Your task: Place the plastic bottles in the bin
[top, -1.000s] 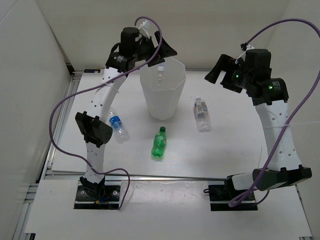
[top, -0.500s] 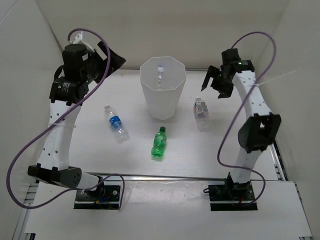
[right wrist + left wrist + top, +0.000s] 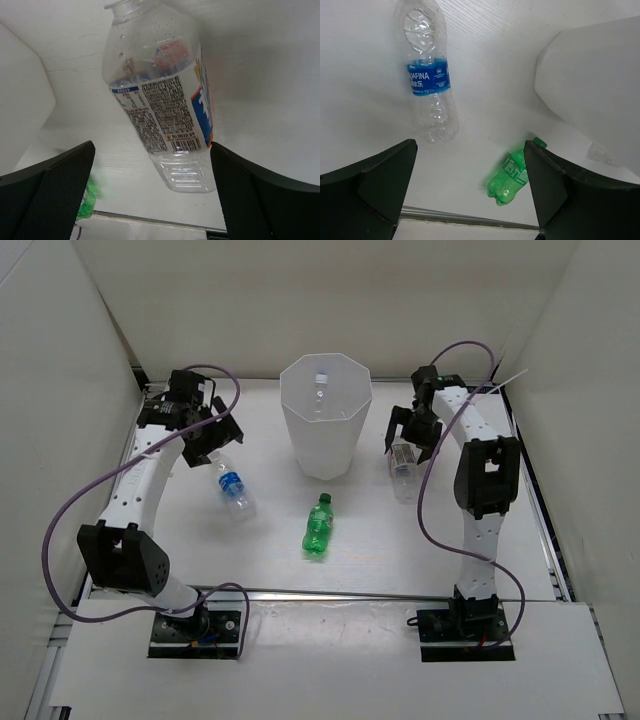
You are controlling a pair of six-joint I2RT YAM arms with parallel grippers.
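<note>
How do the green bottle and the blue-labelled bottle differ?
The green bottle is tinted green with a green cap; the blue-labelled bottle is clear. The green bottle looks shorter than the blue-labelled one. The green one lies in front of the bin; the blue-labelled one lies left of it, by the open left gripper. Both lie on their sides on the table.

The bin [image 3: 325, 445] stands at the back of the bench [image 3: 400, 550], with a white-capped bottle [image 3: 320, 380] inside it. The green bottle [image 3: 318, 527] lies in front of the bin. The left gripper [image 3: 212, 440], jaws spread, hangs beside the blue-labelled bottle [image 3: 233, 487]. The right gripper [image 3: 408, 438], jaws spread, straddles the clear bottle [image 3: 404, 478].
</note>
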